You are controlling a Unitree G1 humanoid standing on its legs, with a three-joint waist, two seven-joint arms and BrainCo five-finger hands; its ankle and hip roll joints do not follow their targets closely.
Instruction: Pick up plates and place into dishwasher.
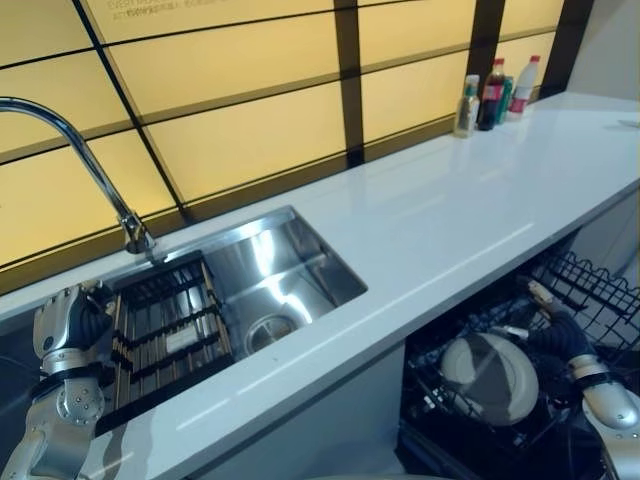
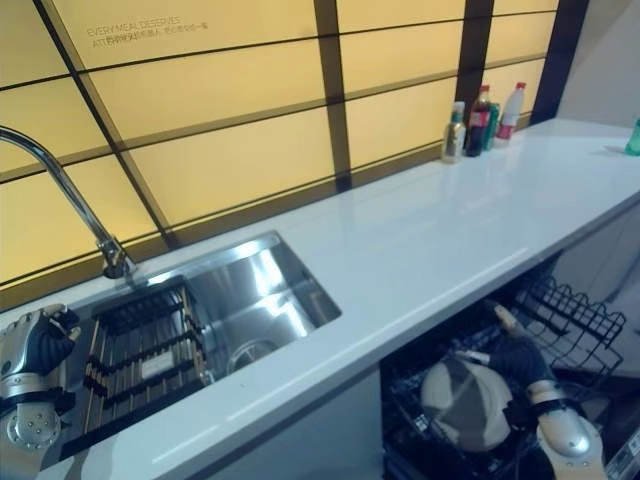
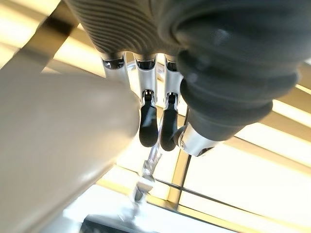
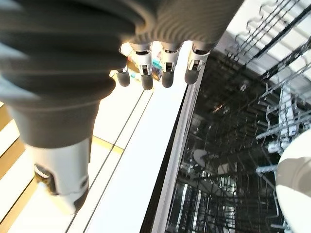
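Observation:
A pale round plate (image 1: pixel 490 375) stands on edge in the open dishwasher's black wire rack (image 1: pixel 592 290) below the counter; its rim also shows in the right wrist view (image 4: pixel 297 187). My right hand (image 1: pixel 558 335) is inside the rack just to the right of the plate, fingers (image 4: pixel 166 73) straight and holding nothing. Far to the left, my left hand (image 1: pixel 66 325) hovers at the left end of the sink beside a dark slatted drain rack (image 1: pixel 165 330). Its fingers (image 3: pixel 148 124) curl toward the thumb with nothing in them.
A steel sink (image 1: pixel 275 275) with a tall curved faucet (image 1: pixel 100 180) is set in the white counter (image 1: pixel 450 210). A small white item (image 1: pixel 185 340) lies in the drain rack. Bottles (image 1: pixel 490 95) stand at the counter's far right.

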